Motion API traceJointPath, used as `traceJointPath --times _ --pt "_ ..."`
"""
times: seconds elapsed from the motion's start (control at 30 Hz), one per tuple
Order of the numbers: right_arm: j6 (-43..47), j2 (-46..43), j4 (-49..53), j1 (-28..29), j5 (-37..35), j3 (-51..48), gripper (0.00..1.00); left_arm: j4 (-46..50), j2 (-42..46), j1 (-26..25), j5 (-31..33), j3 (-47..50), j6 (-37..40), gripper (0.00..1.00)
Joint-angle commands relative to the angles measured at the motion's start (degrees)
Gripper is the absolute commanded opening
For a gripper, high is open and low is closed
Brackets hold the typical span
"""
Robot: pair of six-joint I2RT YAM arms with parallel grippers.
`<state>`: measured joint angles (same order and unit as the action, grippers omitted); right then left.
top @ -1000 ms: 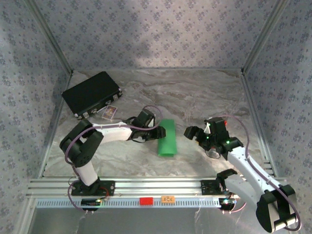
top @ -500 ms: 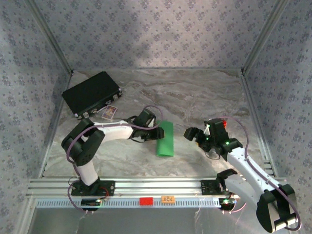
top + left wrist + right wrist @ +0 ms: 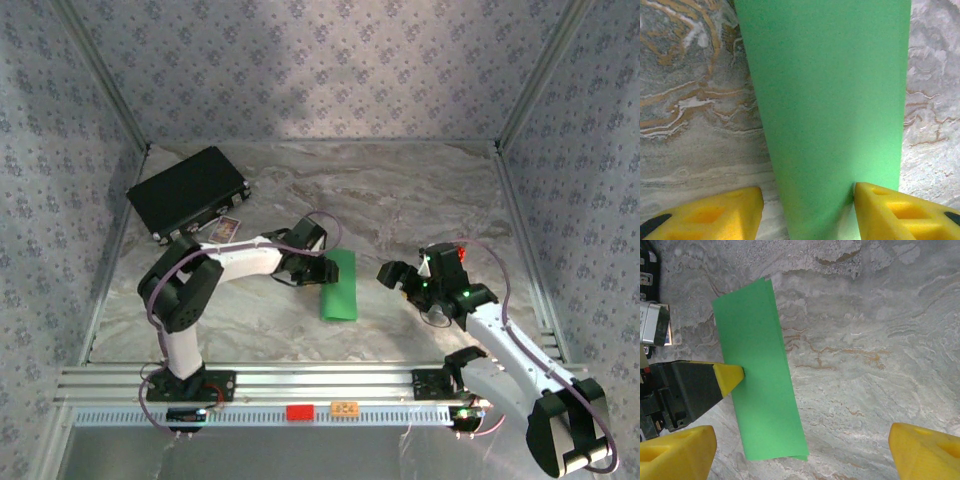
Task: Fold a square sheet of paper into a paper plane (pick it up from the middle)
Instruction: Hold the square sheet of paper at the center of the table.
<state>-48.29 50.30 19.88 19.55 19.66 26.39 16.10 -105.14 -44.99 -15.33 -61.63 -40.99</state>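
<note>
Shows the left gripper (image 3: 807, 212) low over the marbled table (image 3: 690, 100), jaws roughly half apart and clamping nothing. Finds the green sheet of paper (image 3: 830, 100), folded to a long narrow strip, flat on the surface partly between its yellow fingertips and running straight ahead of them. Puts one fingertip on the strip itself, in from its long edge, with bare table between the opposite edge and the other fingertip (image 3: 710, 212). From the right wrist, catches one of those yellow tips (image 3: 730, 377) touching the strip partway along. Has the right gripper (image 3: 800, 452) spread wide and empty, on the strip's far side from the left claw, not touching it. Places the paper ahead of that claw, nearer one finger (image 3: 675, 452) than the other (image 3: 925, 452). Sets a black case (image 3: 188, 192) well apart from the left claw, back beyond its arm near the corner of the patterned walls.
</note>
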Motion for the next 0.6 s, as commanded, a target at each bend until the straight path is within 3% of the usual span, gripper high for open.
traceJointPath --times 0.0,0.57 --pt "-0.62 -0.74 0.45 0.38 -1.12 -0.29 0.91 3.90 -4.69 -0.19 3.31 -0.80 3.21 0.53" --pt "-0.29 -1.26 0.45 0.40 -0.74 -0.38 0.91 11.20 -7.84 -0.52 7.33 -6.65 5.93 0.52"
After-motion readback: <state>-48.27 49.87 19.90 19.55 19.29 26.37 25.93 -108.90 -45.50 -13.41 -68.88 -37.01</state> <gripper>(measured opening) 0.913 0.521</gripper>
